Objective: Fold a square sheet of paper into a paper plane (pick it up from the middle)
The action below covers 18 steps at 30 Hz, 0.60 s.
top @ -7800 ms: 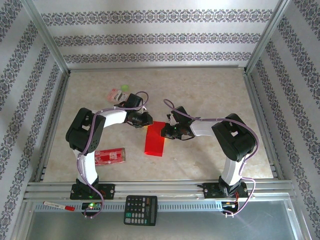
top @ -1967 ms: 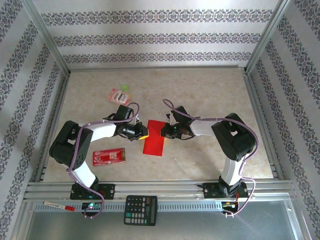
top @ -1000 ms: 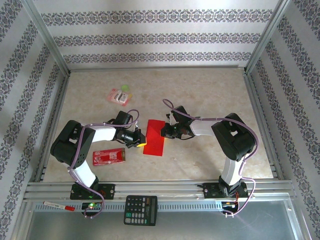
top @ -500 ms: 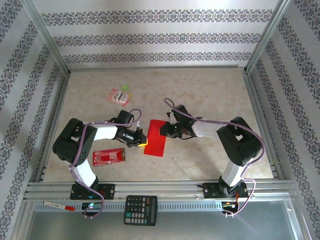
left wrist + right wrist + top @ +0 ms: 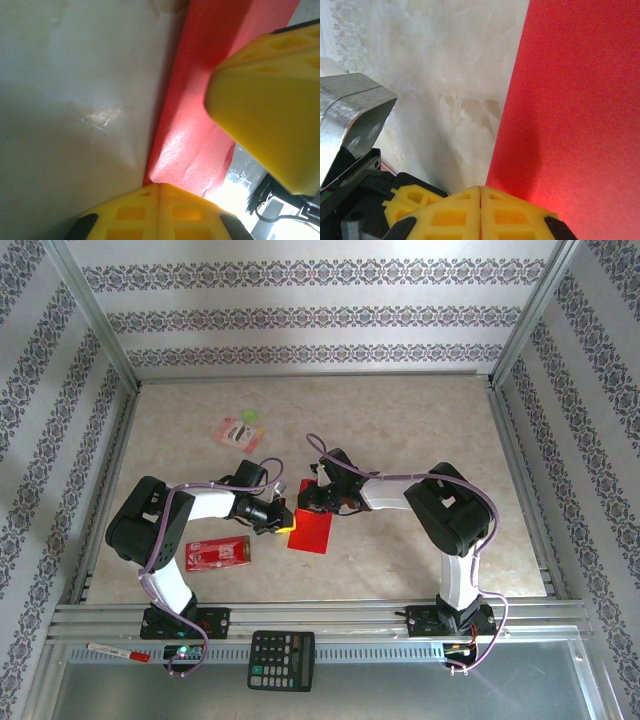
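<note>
— Jaws on both of my arms stand fully closed, fingertip pressed against fingertip.

— Specify contact, left arm.

— My left gripper point(image 5: 284, 521) point(image 5: 159, 192) sits low at the left edge of the square sheet of paper point(image 5: 312, 530) point(image 5: 200, 90). The closed tips meet that edge. Whether paper is pinched between them or merely touched, I cannot tell. In the left wrist view a darker band runs along that edge; fold or lifted flap is undetermined.

— Right arm?

— My right gripper point(image 5: 316, 502) point(image 5: 480, 197) is over the far half of the sheet point(image 5: 570, 100). Its closed tips rest at one of the sheet's edges, partly over red paper, partly over bare table point(image 5: 420, 440) point(image 5: 445, 75). I see no paper between the fingers. One of its fingertips point(image 5: 270, 110) shows above the sheet in the left wrist view.

— Location of the sheet?

— On the table, about midway between the left and right edges, somewhat nearer the near edge than the far one. It presents as an oblong, long side running far to near.

— Other items?

— A red packet point(image 5: 218, 553) with white print lies toward the near edge, left of the sheet and apart from it. A small pink packet point(image 5: 238, 430) lies in the far left quarter. A calculator point(image 5: 281, 660) and a pen point(image 5: 118, 651) rest on the metal ledge point(image 5: 400, 652) in front of the near edge.
</note>
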### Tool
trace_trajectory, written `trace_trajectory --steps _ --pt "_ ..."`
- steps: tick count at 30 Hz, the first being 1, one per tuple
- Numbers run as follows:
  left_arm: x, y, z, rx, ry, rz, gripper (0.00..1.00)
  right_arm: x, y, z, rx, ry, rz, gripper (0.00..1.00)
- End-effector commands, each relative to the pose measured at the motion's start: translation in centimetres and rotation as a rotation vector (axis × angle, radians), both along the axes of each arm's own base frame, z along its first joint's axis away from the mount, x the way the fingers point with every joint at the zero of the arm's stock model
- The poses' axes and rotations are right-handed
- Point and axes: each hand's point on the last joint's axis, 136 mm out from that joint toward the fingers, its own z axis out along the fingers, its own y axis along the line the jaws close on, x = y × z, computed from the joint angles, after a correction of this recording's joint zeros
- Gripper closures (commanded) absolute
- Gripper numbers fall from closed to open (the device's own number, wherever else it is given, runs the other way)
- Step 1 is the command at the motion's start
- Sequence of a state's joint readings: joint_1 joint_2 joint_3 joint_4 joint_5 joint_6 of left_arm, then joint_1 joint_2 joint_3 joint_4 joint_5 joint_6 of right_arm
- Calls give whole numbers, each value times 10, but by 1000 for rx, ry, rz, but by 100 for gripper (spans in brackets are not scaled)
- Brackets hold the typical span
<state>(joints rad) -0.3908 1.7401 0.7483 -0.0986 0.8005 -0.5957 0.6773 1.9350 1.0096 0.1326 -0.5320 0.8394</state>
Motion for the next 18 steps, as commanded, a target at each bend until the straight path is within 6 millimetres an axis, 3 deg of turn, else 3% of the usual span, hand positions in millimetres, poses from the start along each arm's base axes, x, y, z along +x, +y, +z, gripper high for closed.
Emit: trace_trajectory --steps 1,10,18 --pt "-28 23 -38 158 111 -10 100 0 16 4 28 0 22 93" --pt "-29 24 -39 164 111 -13 100 -4 17 -15 -35 17 31 94" --pt "-37 32 -53 210 131 -23 100 20 -3 -31 -112 10 -33 95"
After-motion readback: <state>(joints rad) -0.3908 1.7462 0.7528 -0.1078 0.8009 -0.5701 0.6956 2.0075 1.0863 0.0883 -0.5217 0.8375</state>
